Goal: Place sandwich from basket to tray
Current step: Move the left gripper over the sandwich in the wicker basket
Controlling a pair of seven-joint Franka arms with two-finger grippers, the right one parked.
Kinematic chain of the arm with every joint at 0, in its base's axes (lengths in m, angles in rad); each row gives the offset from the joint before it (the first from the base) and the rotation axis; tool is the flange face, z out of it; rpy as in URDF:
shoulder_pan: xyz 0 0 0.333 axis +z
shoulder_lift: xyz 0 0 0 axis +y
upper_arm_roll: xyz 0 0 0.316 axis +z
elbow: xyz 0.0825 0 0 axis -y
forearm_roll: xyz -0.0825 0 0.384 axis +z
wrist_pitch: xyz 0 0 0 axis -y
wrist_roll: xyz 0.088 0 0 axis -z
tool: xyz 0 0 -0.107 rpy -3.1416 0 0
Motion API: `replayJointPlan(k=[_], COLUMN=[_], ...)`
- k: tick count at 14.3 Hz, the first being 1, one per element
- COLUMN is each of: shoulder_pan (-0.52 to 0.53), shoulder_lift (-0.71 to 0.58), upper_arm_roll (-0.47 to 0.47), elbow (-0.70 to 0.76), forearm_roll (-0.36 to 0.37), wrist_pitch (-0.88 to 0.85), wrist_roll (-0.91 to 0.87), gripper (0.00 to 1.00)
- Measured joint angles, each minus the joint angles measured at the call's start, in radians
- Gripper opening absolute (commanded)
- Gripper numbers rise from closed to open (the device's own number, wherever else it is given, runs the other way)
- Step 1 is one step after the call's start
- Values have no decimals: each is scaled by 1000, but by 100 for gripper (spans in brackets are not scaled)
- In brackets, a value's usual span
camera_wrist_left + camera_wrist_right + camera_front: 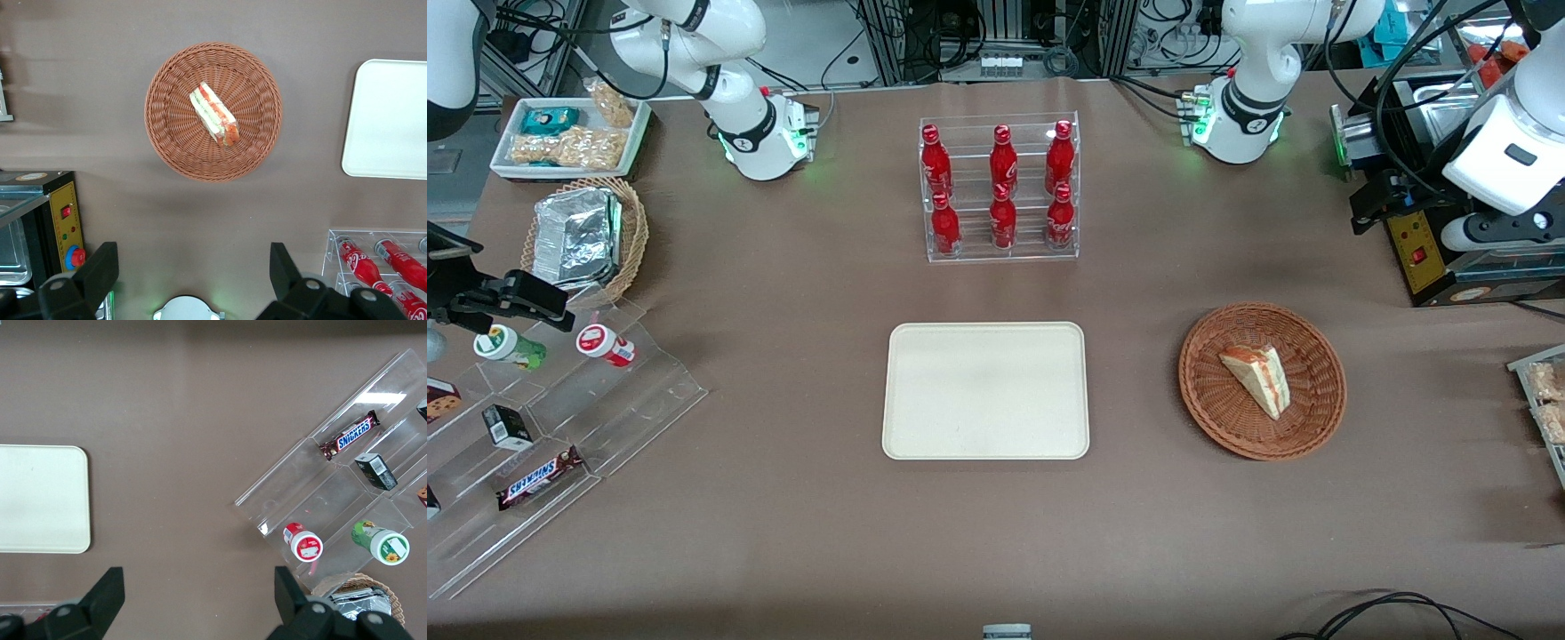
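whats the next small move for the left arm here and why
Probably lower the left gripper toward the wrapped triangular sandwich. That wedge lies in the round reddish-brown wicker basket, the gripper is high above the table with fingers open and empty, and the flat cream rectangular tray holds nothing.

The only clearly readable text is "SNICKERS" in blue letters on the brown candy bar [540, 477], which lies on the clear stepped display rack [631, 400] toward the parked arm's end of the worktop. The red bottles [1003, 187] carry white script, possibly Coca-Cola, too small to confirm.
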Motion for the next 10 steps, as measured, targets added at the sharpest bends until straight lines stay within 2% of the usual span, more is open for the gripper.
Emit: replayJointPlan(k=[6, 10], shoulder_pan=[1, 4], shoulder_lift=[6, 84], upper_arm_roll=[3, 21], elbow=[-1, -11], forearm_roll=[0, 0], wrist_pitch=[4, 53], wrist_roll=[0, -8], gripper=[100, 100])
